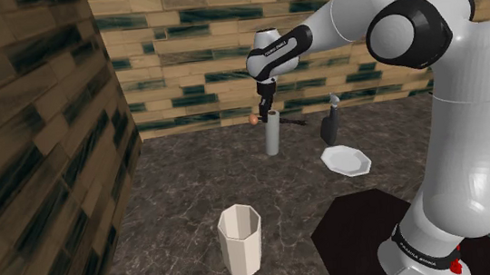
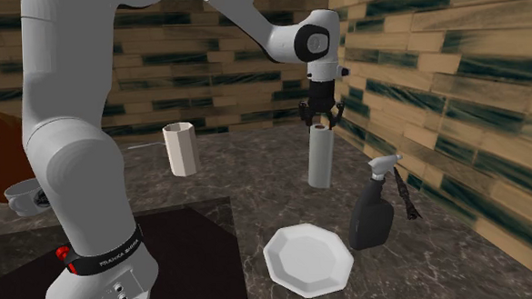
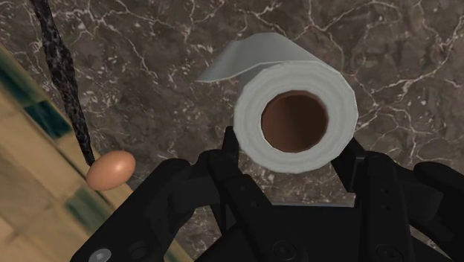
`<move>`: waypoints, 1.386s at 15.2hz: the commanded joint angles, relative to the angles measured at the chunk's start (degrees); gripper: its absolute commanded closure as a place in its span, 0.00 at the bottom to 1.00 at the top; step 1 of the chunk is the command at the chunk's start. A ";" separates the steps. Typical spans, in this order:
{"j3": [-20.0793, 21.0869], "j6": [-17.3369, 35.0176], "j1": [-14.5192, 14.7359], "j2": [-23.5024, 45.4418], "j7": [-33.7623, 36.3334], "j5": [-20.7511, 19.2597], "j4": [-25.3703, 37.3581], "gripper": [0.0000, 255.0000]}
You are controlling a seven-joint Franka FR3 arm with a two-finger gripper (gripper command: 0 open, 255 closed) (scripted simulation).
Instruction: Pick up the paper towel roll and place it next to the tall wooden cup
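Near left: pale faceted cup (image 1: 241, 242). Far centre: egg (image 1: 252, 119), then paper towel roll (image 1: 271, 137) upright on dark marble counter (image 1: 177, 211), top clasped between fingers of gripper (image 1: 268, 112). Right: dark spray bottle (image 1: 329, 126), white plate (image 1: 345, 161).

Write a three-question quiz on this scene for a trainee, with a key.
1. True or false: the roll stands upright, well apart from the cup.
2. Which stands nearest the plate? A) cup B) spray bottle C) roll
3. Fill in: the gripper is right ___ the roll.
Key: 1 true; 2 B; 3 above.
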 commanded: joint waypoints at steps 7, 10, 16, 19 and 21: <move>-0.03 -0.66 0.02 -0.32 0.04 -0.08 0.35 1.00; -0.11 -2.69 0.08 -1.22 0.15 -0.31 1.50 1.00; -0.23 -6.83 0.16 -2.72 0.32 -0.69 4.17 1.00; -0.28 -8.95 0.18 -3.33 0.38 -0.85 5.70 1.00; -0.31 -10.37 0.19 -3.68 0.41 -0.93 6.78 1.00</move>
